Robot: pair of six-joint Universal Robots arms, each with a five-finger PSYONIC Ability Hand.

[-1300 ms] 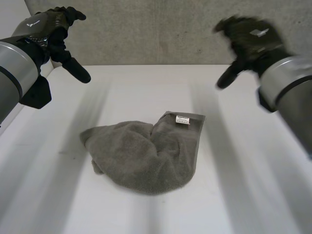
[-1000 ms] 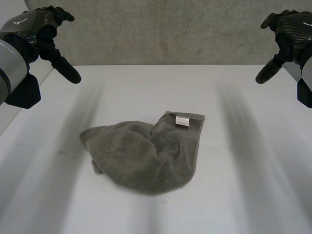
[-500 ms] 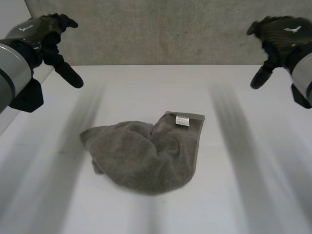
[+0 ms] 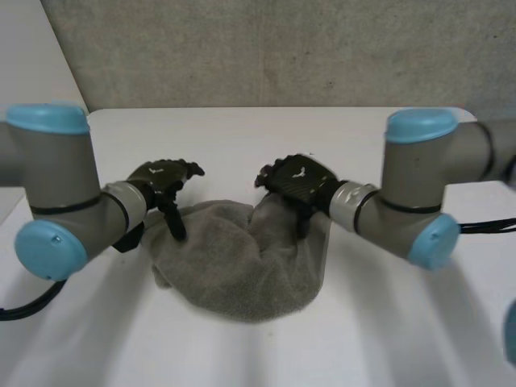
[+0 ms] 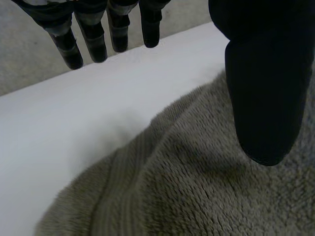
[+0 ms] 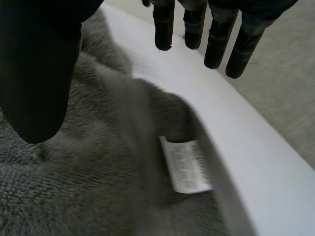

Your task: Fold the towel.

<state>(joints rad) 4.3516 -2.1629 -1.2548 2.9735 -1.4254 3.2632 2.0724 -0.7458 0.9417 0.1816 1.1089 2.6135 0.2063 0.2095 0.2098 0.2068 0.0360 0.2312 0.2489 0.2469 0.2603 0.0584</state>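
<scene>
Looks like the reach-and-grasp step, with nothing held yet. To do it well: lower the left hand [image 4: 157, 181] and the right hand [image 4: 297, 184] until the far hem of the towel [image 4: 242, 270] sits between thumb and fingers. Pinch only a true corner rather than a bunched fold, then lift both sides evenly to spread the cloth flat before any fold. On the right, aim for the hemmed corner beside the white label [image 6: 184, 164]. On the left, follow the ribbed hem outward to find its corner.

Towel crumpled in a mound in the middle of the surface [image 4: 242, 133], mostly nearer the robot than the two hands. On the left, fingers [image 5: 96, 44] straight and released, poised over bare white just beyond the towel's edge, thumb hanging over the pile. Cannot tell whether thumb and pile touch. On the right, likewise released: fingers [image 6: 216, 44] out past the hem over the surface, thumb above the cloth, label lying between thumb and fingers.
</scene>
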